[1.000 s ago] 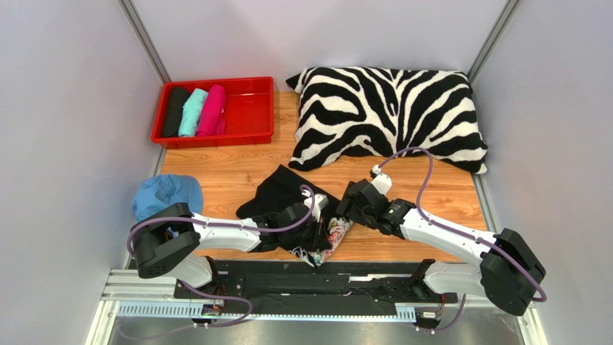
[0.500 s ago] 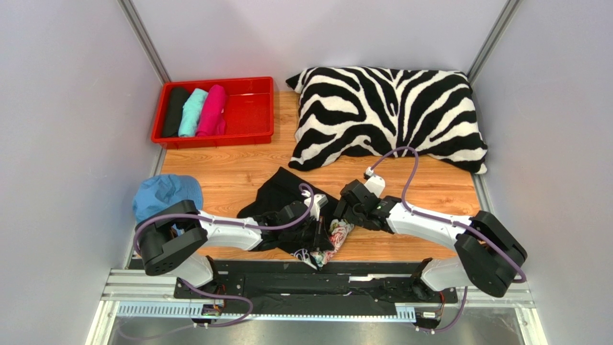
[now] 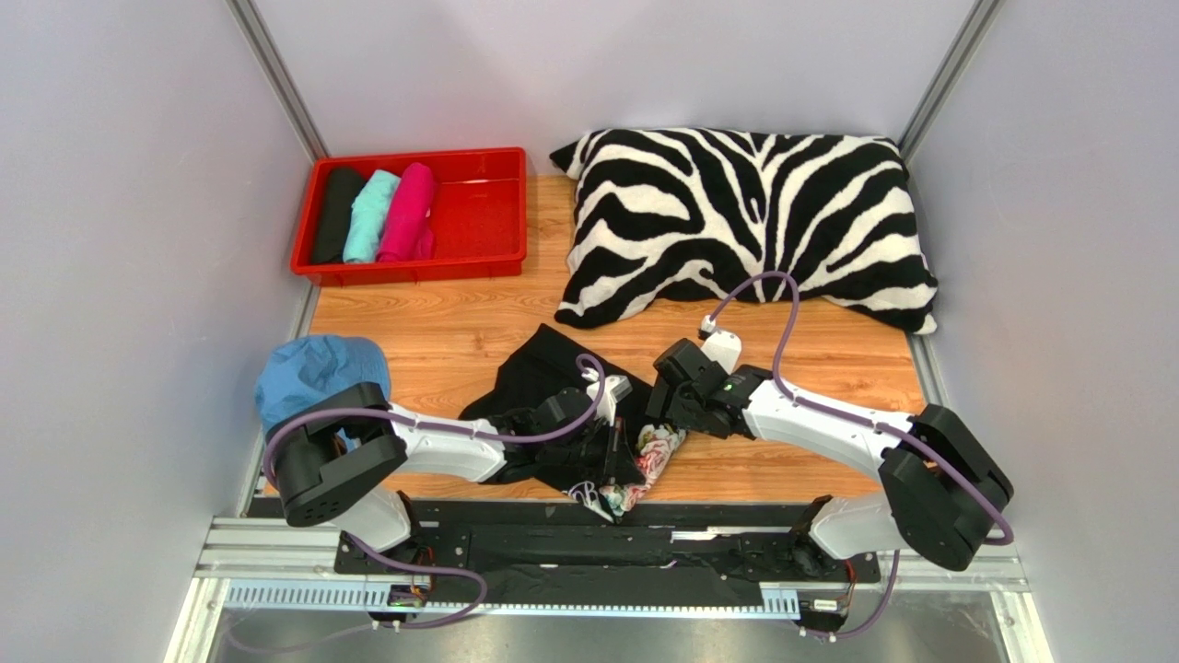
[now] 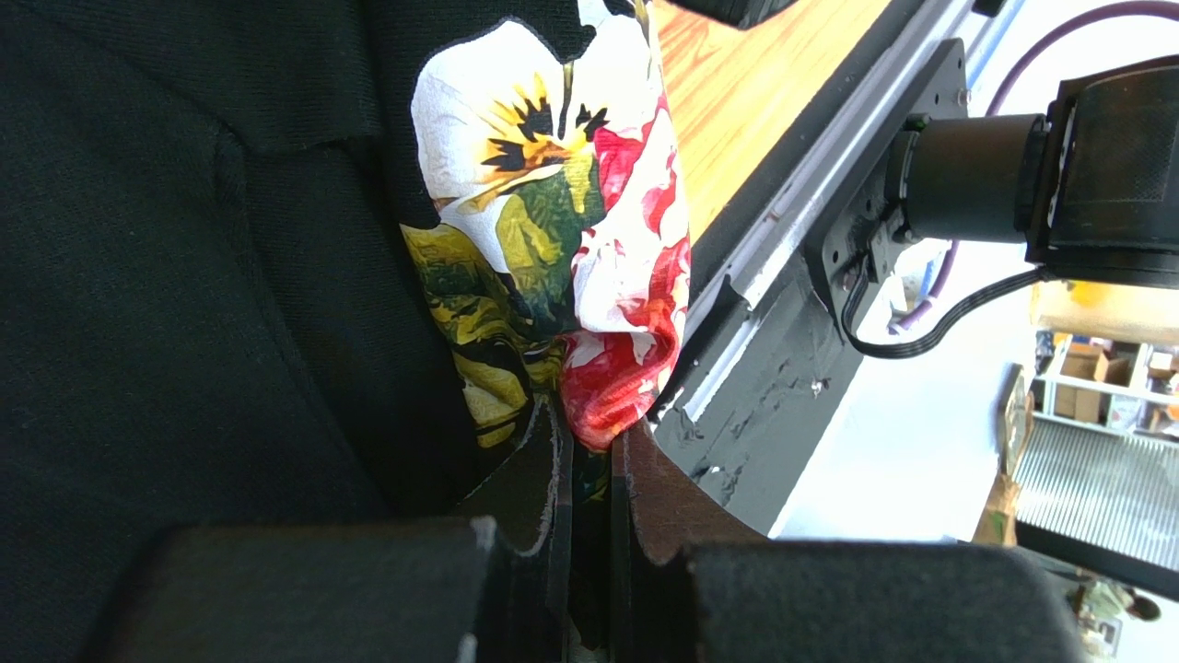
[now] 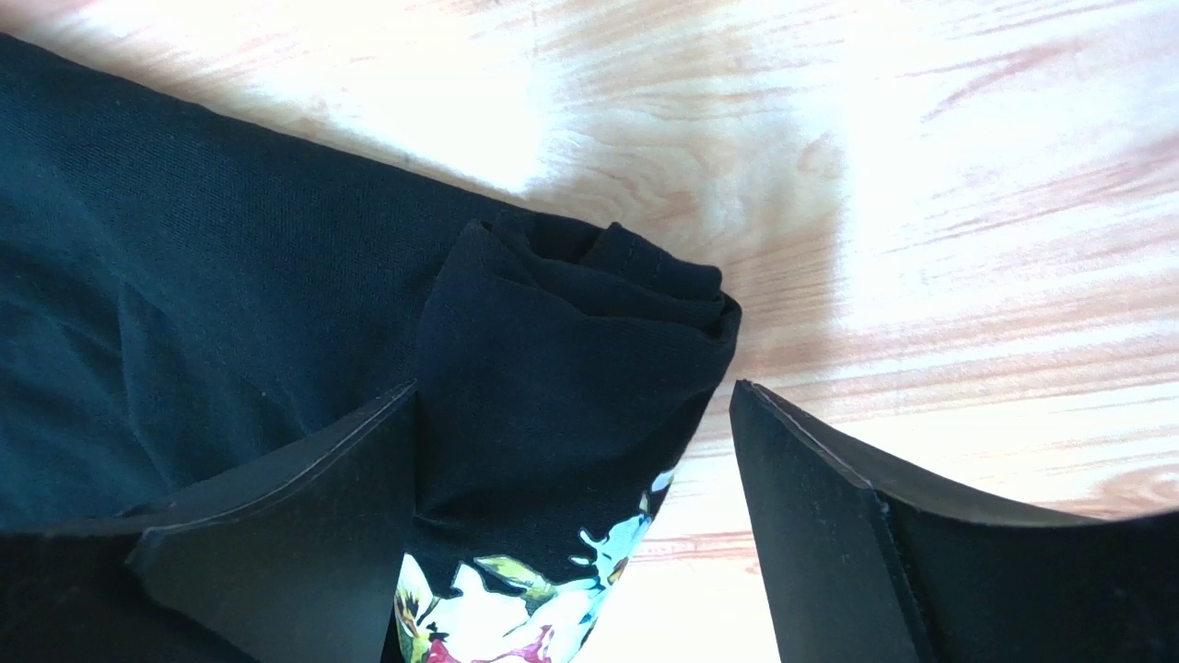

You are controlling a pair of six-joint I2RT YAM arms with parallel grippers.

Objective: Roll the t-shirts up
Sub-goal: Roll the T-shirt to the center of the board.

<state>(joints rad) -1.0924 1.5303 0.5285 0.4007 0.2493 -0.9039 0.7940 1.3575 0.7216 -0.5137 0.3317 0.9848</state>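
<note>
A black t-shirt [image 3: 543, 368] with a bright floral print [image 3: 651, 450] lies crumpled on the wooden table near the front edge. My left gripper [image 3: 610, 445] is shut on the shirt's floral fold, as the left wrist view [image 4: 588, 445] shows. My right gripper [image 3: 662, 409] is open, and in the right wrist view [image 5: 574, 398] its jaws straddle a bunched black end of the shirt [image 5: 581, 318]. Black [image 3: 335, 214], teal [image 3: 370, 216] and pink [image 3: 410, 210] rolled shirts lie side by side in the red tray [image 3: 478, 263] at the back left.
A zebra-striped pillow [image 3: 747, 221] fills the back right of the table. A light blue cap [image 3: 321, 373] sits at the left edge beside my left arm. A black rail [image 3: 581, 532] runs along the near edge, right below the shirt.
My right gripper has shifted only slightly at the shirt's end and its arm has drawn in. My left gripper has shifted slightly toward the front edge, pulling the floral fold with it.
</note>
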